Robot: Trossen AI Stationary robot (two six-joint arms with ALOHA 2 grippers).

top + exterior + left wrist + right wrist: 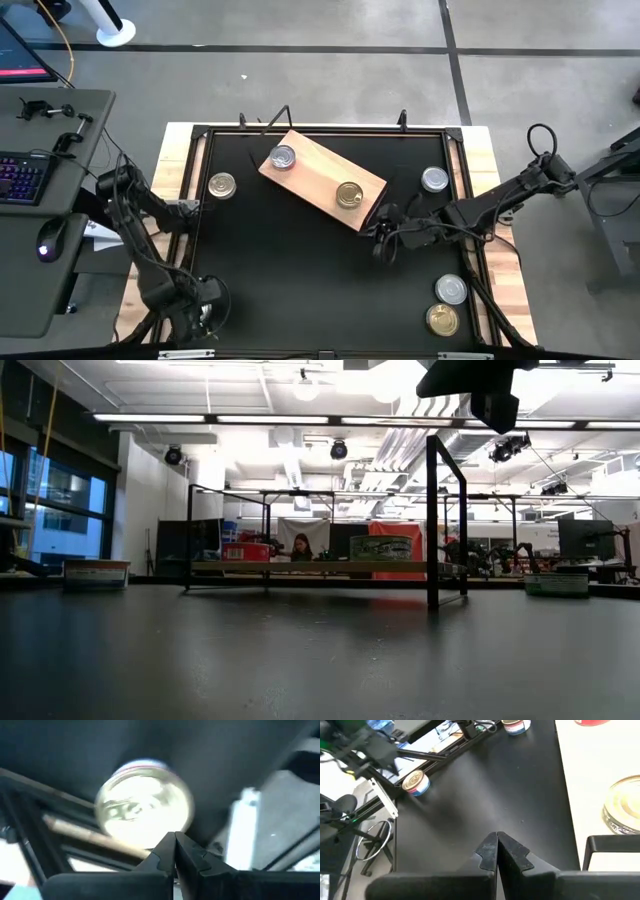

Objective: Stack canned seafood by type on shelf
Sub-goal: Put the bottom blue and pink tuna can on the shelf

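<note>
The shelf (322,180), a light wooden plank, lies slanted on the far half of the black table. On it rest a silver-lidded tin (283,157) and a gold-lidded tin (349,194). A gold-lidded tin (222,185) sits flat by the table's left edge, and the left wrist view shows this gold-lidded tin (144,802) large. My left gripper (190,208) (174,840) is shut just short of it. My right gripper (380,245) (497,840) is shut above bare table, near the shelf's right end. Another silver-lidded tin (434,179) sits to the right.
A silver tin (451,290) and a gold tin (442,320) sit side by side in the near right corner. A black rail (195,200) frames the table. The middle tabletop (300,280) is bare. A desk with a keyboard (20,175) stands to the left.
</note>
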